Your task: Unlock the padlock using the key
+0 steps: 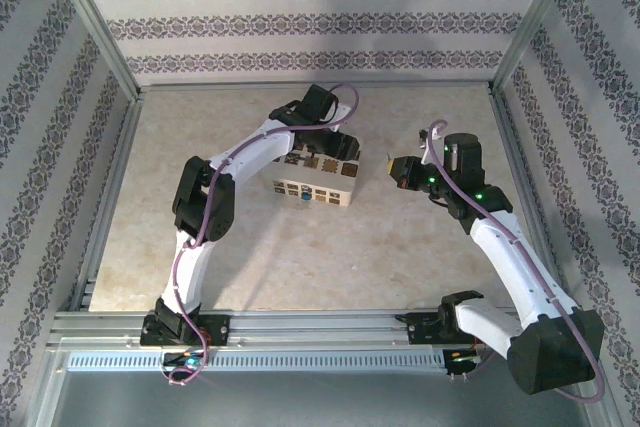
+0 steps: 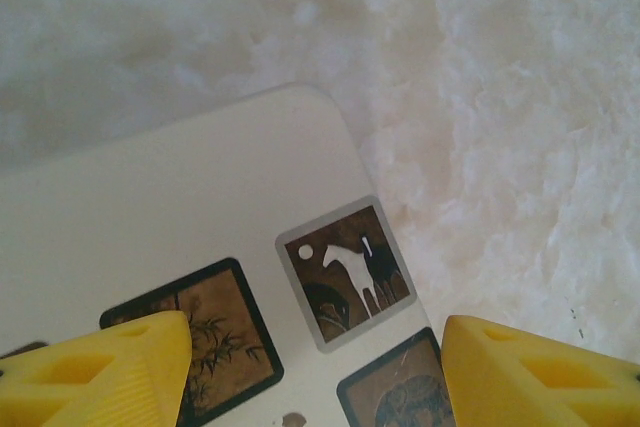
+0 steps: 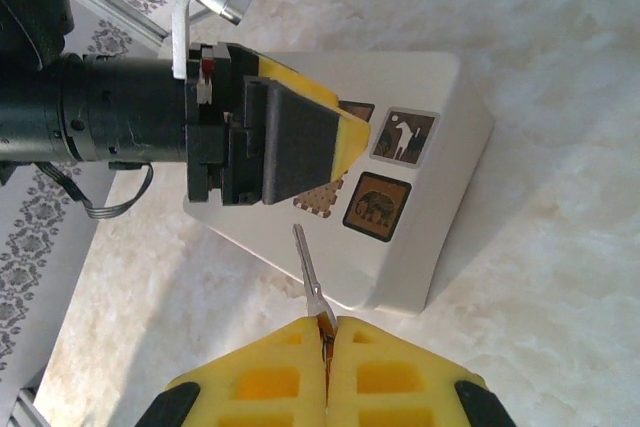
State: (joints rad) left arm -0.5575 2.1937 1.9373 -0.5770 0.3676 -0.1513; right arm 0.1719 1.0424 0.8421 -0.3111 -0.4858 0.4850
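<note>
My right end effector (image 3: 325, 335) is clamped on the key (image 3: 307, 265), its blade pointing toward the cream box (image 3: 445, 137). My left end effector (image 2: 315, 352) hangs spread wide over the box's top. The padlock (image 1: 303, 196) shows as a tiny blue spot on the box's near face.

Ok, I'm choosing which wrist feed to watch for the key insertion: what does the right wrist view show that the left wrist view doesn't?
Right wrist view, not left: the right gripper shut on the thin key, which points toward the box, and the left gripper seen side-on above the box top. Left wrist view, not right: the left gripper's yellow fingers spread apart, with a bamboo tile beside one. Both: the cream box with dark picture tiles, on the pale table.
</note>
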